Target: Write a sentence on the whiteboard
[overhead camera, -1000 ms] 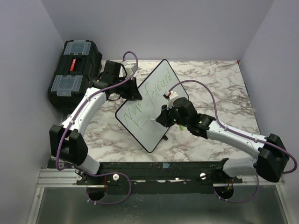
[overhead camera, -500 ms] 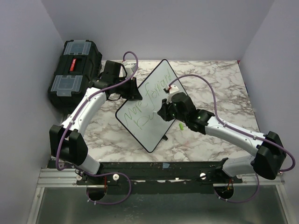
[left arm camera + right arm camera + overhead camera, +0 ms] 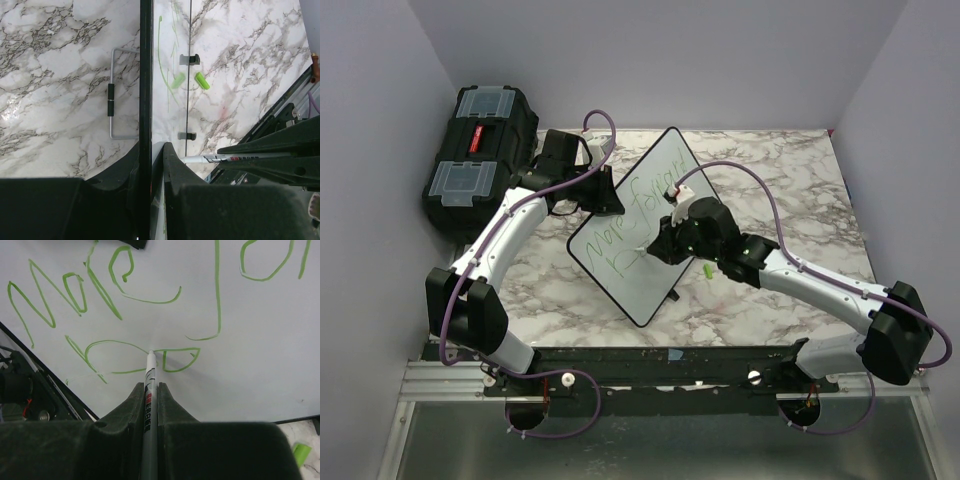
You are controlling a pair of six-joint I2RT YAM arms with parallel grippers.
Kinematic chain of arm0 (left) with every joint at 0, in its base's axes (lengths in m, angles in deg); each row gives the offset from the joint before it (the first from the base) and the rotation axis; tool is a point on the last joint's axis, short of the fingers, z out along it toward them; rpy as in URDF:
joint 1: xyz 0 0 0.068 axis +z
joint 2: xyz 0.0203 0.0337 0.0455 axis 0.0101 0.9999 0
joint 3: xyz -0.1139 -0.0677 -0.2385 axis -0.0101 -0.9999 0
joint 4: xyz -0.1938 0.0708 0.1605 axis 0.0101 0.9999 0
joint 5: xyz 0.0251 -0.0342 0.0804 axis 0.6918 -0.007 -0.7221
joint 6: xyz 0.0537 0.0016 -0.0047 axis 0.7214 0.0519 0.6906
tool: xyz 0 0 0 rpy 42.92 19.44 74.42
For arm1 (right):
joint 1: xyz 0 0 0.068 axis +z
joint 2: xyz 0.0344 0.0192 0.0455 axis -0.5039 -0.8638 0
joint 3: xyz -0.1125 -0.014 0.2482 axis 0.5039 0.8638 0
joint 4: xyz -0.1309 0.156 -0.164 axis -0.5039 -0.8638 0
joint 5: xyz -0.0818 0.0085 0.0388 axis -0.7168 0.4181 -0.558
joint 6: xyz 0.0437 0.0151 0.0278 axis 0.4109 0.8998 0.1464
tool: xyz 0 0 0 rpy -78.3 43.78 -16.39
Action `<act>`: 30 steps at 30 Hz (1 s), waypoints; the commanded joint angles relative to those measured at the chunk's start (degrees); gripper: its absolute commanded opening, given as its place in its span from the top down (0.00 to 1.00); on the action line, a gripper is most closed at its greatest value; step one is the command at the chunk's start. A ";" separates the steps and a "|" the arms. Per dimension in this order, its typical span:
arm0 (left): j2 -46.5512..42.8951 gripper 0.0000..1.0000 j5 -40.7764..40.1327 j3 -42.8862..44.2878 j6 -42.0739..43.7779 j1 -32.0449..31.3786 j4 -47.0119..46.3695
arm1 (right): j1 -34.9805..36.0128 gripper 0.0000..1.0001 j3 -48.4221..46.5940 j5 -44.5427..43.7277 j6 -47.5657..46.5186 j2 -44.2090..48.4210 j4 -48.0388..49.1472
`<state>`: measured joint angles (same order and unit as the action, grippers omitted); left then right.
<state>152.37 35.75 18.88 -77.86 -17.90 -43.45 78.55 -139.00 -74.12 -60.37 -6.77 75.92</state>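
The whiteboard [image 3: 620,272] is stood tilted on the marble table [image 3: 800,190], its rim pinched by the left gripper [image 3: 151,146] to steady it against writing pressure; the marker [image 3: 149,369] is clamped in the right gripper [image 3: 148,389], tip set on the sentence [image 3: 107,300], second line.

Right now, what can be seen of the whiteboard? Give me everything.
The whiteboard is a flat white rectangle with rounded corners and a thin black rim; its face looks glossy. It stands tilted up off the marble table, a diamond shape from overhead. The left gripper is shut on its upper left edge. Green writing crosses it in two lines, the second only begun. A marker in the right gripper touches the face with its tip.
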 commanded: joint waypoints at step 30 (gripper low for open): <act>0.87 1.00 -6.52 -1.80 6.91 -2.61 2.88 | -4.35 0.99 -5.16 -15.10 3.56 -1.61 0.46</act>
<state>152.22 35.73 19.04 -77.88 -18.32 -43.47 74.51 -142.17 -85.99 -57.72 -6.88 75.75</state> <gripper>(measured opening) 0.166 0.132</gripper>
